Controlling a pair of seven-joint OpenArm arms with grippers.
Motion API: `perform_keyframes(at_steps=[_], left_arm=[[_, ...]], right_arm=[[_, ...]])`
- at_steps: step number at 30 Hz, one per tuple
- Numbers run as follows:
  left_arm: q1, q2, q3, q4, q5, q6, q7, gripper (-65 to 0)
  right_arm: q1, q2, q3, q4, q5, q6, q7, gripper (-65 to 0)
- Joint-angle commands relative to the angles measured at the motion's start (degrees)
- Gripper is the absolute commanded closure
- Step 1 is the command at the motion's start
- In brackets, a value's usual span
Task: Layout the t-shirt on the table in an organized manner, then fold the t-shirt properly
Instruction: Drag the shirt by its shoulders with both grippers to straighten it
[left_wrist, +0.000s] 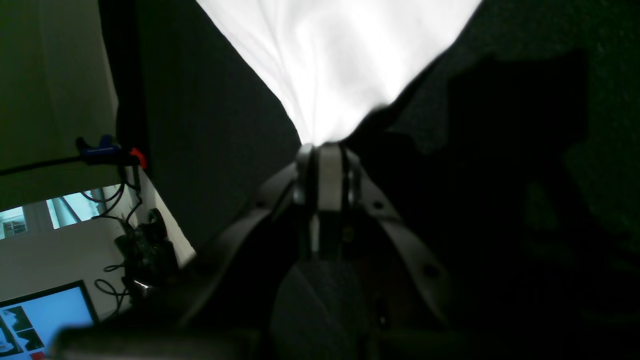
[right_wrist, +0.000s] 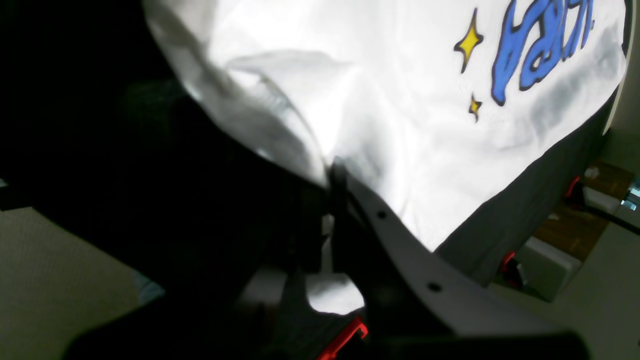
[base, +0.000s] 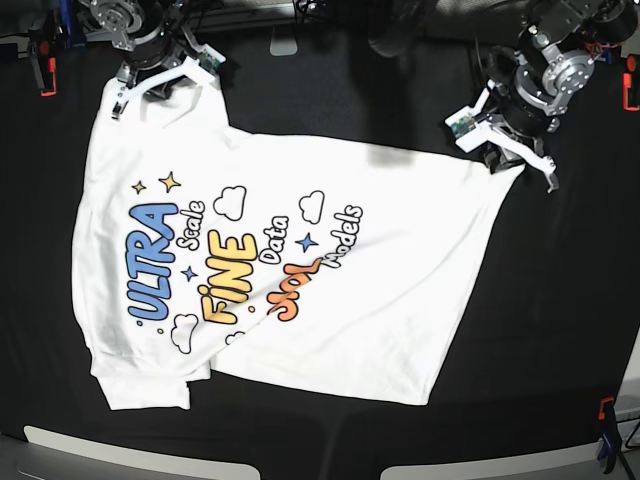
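The white t-shirt (base: 300, 300) lies spread on the black table (base: 560, 330), print side up and skewed, with a flap folded near its lower left. My right gripper (base: 150, 82) is at the far left corner, shut on the shirt's edge; in the right wrist view (right_wrist: 332, 175) white cloth (right_wrist: 400, 100) with blue letters and yellow stars bunches at its tips. My left gripper (base: 512, 160) is at the far right corner, shut on a shirt corner; in the left wrist view (left_wrist: 322, 145) white cloth (left_wrist: 330, 60) fans out from its closed fingertips over the table (left_wrist: 215, 125).
Orange clamps sit at the table edges, one at the left (base: 40, 75), one at the right (base: 630, 95) and one at the lower right (base: 605, 415). A blue-and-orange clamp (left_wrist: 107, 150), cables and a monitor (left_wrist: 45, 315) lie beyond the table edge.
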Motion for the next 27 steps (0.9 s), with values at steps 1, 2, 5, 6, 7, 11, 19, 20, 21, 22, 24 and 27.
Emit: perform_keyframes(at_steps=[1, 2, 5, 6, 7, 11, 19, 20, 21, 22, 24, 27], left_arm=[[-0.3, -0.6, -0.4, 1.0, 0.6, 1.2, -0.3, 0.0], [-0.3, -0.6, -0.4, 1.0, 0.6, 1.2, -0.2, 0.0], [-0.3, -0.6, -0.4, 1.0, 0.6, 1.2, 0.1, 0.0], [-0.3, -0.6, -0.4, 1.0, 0.6, 1.2, 0.4, 0.0], [-0.3, -0.6, -0.4, 1.0, 0.6, 1.2, 1.0, 0.0], [-0.3, -0.6, -0.4, 1.0, 0.6, 1.9, 3.8, 0.0], [-0.1, -0.7, -0.4, 2.4, 3.2, 7.9, 9.5, 0.0], [0.0, -0.7, -0.4, 2.8, 3.2, 7.9, 10.8, 0.0], [0.1, -0.7, -0.4, 3.2, 3.2, 8.0, 12.0, 0.0], [0.3, -0.7, -0.4, 3.6, 3.2, 8.0, 13.3, 0.0], [1.2, -0.7, -0.4, 4.2, 3.4, 8.0, 15.7, 0.0], [3.9, -0.7, -0.4, 4.5, 5.5, 8.0, 18.9, 0.0]], right_arm=[[-0.3, 0.8, 0.2, 0.8, -1.4, -0.7, 0.1, 0.0], [-0.7, 0.8, 0.2, 0.8, -1.4, -0.6, 0.0, 0.0], [-3.4, 0.8, 0.2, 1.5, -1.5, -0.6, -0.6, 0.0], [-4.9, 0.8, 0.2, 2.1, -1.7, -0.7, -1.0, 0.0], [-6.6, 0.8, 0.2, 2.8, -2.9, -0.7, -1.3, 0.0], [-13.8, 0.8, 0.3, 6.3, -10.3, -3.0, -2.6, 0.0], [-23.6, 1.1, 0.3, 12.2, -17.4, -4.2, -7.2, 0.0], [-24.6, 1.1, 0.3, 12.5, -18.4, -4.2, -7.7, 0.0], [-25.6, 1.1, 0.3, 12.7, -19.4, -4.7, -8.0, 0.0], [-26.6, 1.1, 0.3, 12.9, -20.0, -5.3, -8.0, 0.0], [-28.6, 1.1, 0.3, 13.3, -21.7, -6.1, -8.5, 0.0], [-31.4, 1.1, 0.3, 14.1, -23.9, -6.3, -9.6, 0.0]])
